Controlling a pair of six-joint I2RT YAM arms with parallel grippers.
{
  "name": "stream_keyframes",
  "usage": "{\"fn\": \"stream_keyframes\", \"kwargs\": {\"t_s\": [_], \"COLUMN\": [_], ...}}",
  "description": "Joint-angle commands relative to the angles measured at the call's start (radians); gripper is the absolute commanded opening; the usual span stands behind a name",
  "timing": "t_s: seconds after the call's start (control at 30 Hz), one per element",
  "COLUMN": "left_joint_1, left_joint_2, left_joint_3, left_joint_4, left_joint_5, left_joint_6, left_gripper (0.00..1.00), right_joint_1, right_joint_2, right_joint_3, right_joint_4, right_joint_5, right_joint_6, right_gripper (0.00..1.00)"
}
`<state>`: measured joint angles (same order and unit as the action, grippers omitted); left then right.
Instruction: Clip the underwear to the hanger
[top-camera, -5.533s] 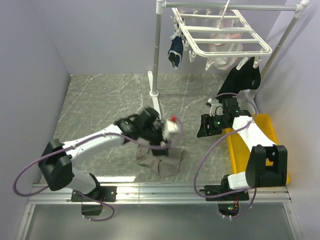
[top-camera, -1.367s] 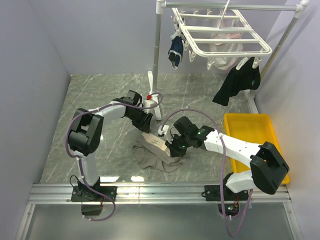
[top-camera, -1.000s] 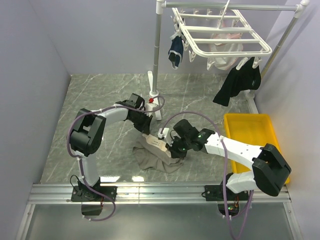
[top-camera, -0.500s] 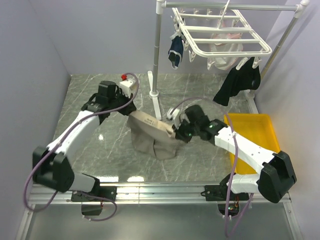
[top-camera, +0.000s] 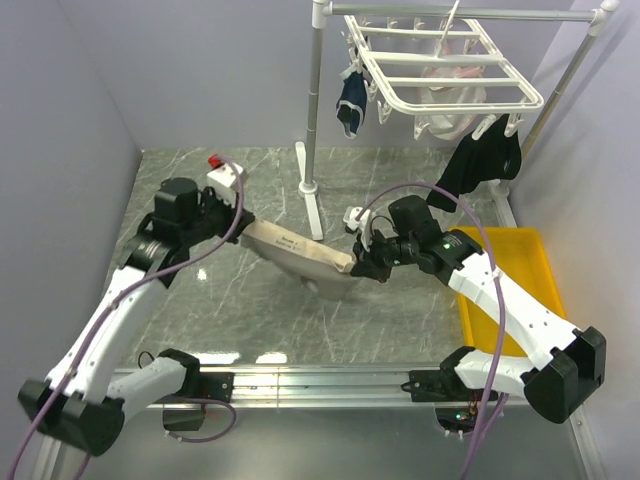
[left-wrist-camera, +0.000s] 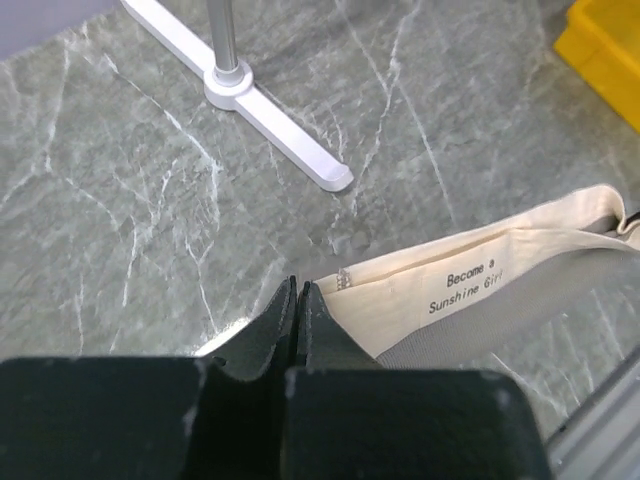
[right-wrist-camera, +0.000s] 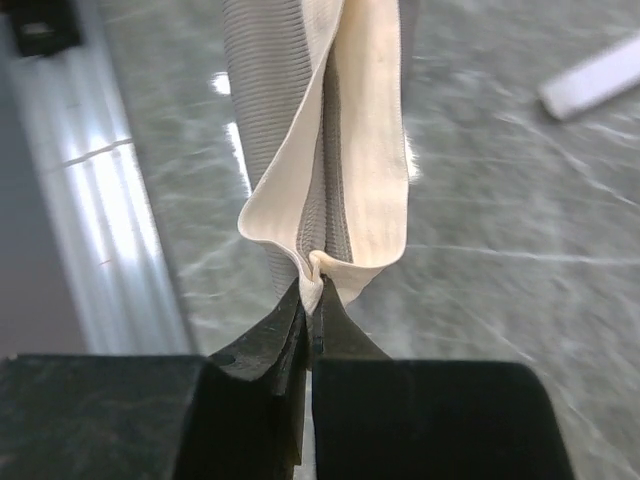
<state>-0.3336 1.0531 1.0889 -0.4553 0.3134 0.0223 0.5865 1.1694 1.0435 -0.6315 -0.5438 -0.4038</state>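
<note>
Pinches the left corner of the underwear (left-wrist-camera: 470, 290) in the left end effector (left-wrist-camera: 300, 292), with the tips pressed flat together on the cloth. Pinches the opposite end in the right end effector (right-wrist-camera: 312, 292), likewise clenched, with the beige waistband (right-wrist-camera: 375, 130) folded into the tips.

Holds the garment stretched between the two, just in front of the foot of the pole stand (top-camera: 312, 205). Shows the printed label facing up and the grey body sagging a little beneath.

Differs sharply from several seconds ago: lay crumpled then on the counter (top-camera: 200, 180) in front of the stand's foot, with only the left arm over it. Hung in a deep droop half a second ago. Spans almost straight now and appears clear of the counter, with the left arm swung out to the left of the stand.

Suggests the pickup is done and both grips are sound, with the band spread wide enough to offer to a clip. Leaves the raising still to do toward the hanger (top-camera: 440, 75), high up and to the right of the stand's pole, well apart from the cloth. Leaves the clipping itself not yet begun.

Calls for care near the navy briefs (top-camera: 352, 100) and the black garment (top-camera: 480, 165) already hanging up there.
</note>
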Motion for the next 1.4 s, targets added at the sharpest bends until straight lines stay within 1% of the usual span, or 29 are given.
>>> {"fn": "stream_keyframes", "kwargs": {"t_s": [0.0,0.07,0.1,0.2,0.23,0.3,0.33,0.37,0.4,0.43,0.47,0.5,0.6,0.7,0.73,0.8,0.83,0.87,0.9,0.93,1.0,1.03,1.1,1.13,1.2,1.27,1.3,1.33,1.37], "left_joint_1": [-0.001,-0.002,-0.004,-0.028,-0.038,-0.079,-0.097,-0.143,-0.168,-0.191,-0.227,-0.242,-0.281,-0.311,-0.314,-0.317,-0.315,-0.317,-0.317,-0.315,-0.315,-0.315,-0.308,-0.302,-0.294,-0.283,-0.269,-0.216,-0.179], "left_joint_2": [-0.093,-0.117,-0.119,-0.088,-0.052,0.001,0.051,0.074,0.12,0.145,0.168,0.189,0.292,0.343,0.349,0.361,0.363,0.363,0.36,0.357,0.341,0.334,0.305,0.295,0.277,0.265,0.252,0.248,0.245], "left_joint_3": [0.031,0.02,-0.003,-0.058,-0.069,-0.092,-0.098,-0.106,-0.121,-0.127,-0.13,-0.136,-0.13,-0.13,-0.133,-0.139,-0.142,-0.147,-0.149,-0.152,-0.156,-0.159,-0.172,-0.175,-0.179,-0.175,-0.175,-0.175,-0.172], "left_joint_4": [-0.132,-0.177,-0.209,-0.214,-0.2,-0.189,-0.157,-0.132,-0.108,-0.05,-0.022,0.006,0.082,0.135,0.148,0.179,0.188,0.194,0.199,0.202,0.192,0.188,0.181,0.178,0.162,0.135,0.132,0.126,0.109], "left_joint_5": [-0.033,-0.036,-0.037,-0.1,-0.117,-0.155,-0.181,-0.282,-0.31,-0.374,-0.429,-0.501,-0.594,-0.611,-0.602,-0.574,-0.564,-0.554,-0.538,-0.505,-0.502,-0.507,-0.507,-0.502,-0.468,-0.452,-0.435,-0.404,-0.369], "left_joint_6": [0.013,0.013,0.016,0.004,-0.016,-0.066,-0.099,-0.117,-0.13,-0.151,-0.16,-0.171,-0.225,-0.289,-0.297,-0.324,-0.331,-0.335,-0.341,-0.347,-0.357,-0.355,-0.352,-0.351,-0.346,-0.341,-0.337,-0.329,-0.323], "left_gripper": [0.0,0.0,0.0,0.0,0.0,0.0,0.0,0.0,0.0,0.0,0.0,0.0,0.0,0.01,0.0,0.01,0.06,0.08,0.12,0.18,0.23,0.33,0.39,0.46,0.5,0.56,0.57,0.59,0.59], "right_joint_1": [0.01,0.018,0.024,0.021,0.021,0.019,0.016,0.013,0.004,-0.005,-0.011,-0.017,-0.066,-0.119,-0.141,-0.161,-0.168,-0.174,-0.175,-0.175,-0.175,-0.174,-0.172,-0.169,-0.157,-0.149,-0.145,-0.14,-0.133], "right_joint_2": [-0.05,-0.037,-0.03,0.035,0.08,0.131,0.178,0.199,0.238,0.26,0.283,0.308,0.403,0.441,0.447,0.455,0.455,0.454,0.452,0.452,0.452,0.454,0.452,0.452,0.461,0.467,0.469,0.47,0.469], "right_joint_3": [0.006,-0.008,-0.019,-0.066,-0.092,-0.109,-0.123,-0.132,-0.146,-0.146,-0.143,-0.137,-0.091,-0.06,-0.053,-0.037,-0.036,-0.033,-0.027,-0.023,-0.014,-0.01,-0.008,-0.007,0.004,0.013,0.019,0.021,0.023], "right_joint_4": [-0.114,-0.117,-0.097,0.002,0.051,0.093,0.125,0.144,0.186,0.196,0.202,0.208,0.202,0.197,0.193,0.187,0.185,0.181,0.168,0.161,0.136,0.127,0.116,0.116,0.102,0.09,0.079,0.075,0.07], "right_joint_5": [-0.223,-0.26,-0.263,-0.262,-0.249,-0.213,-0.199,-0.18,-0.148,-0.14,-0.128,-0.117,-0.108,-0.064,-0.027,0.02,0.039,0.077,0.094,0.108,0.11,0.098,0.077,0.077,0.091,0.096,0.091,0.09,0.091], "right_joint_6": [-0.067,-0.061,-0.017,0.092,0.12,0.186,0.204,0.241,0.255,0.264,0.27,0.292,0.315,0.342,0.352,0.381,0.388,0.399,0.402,0.402,0.451,0.46,0.482,0.485,0.497,0.502,0.503,0.504,0.504], "right_gripper": [0.0,0.0,0.0,0.0,0.0,0.0,0.01,0.01,0.02,0.03,0.04,0.05,0.09,0.2,0.26,0.32,0.47,0.53,0.54,0.54,0.53,0.51,0.5,0.5,0.5,0.5,0.5,0.5,0.5]}}
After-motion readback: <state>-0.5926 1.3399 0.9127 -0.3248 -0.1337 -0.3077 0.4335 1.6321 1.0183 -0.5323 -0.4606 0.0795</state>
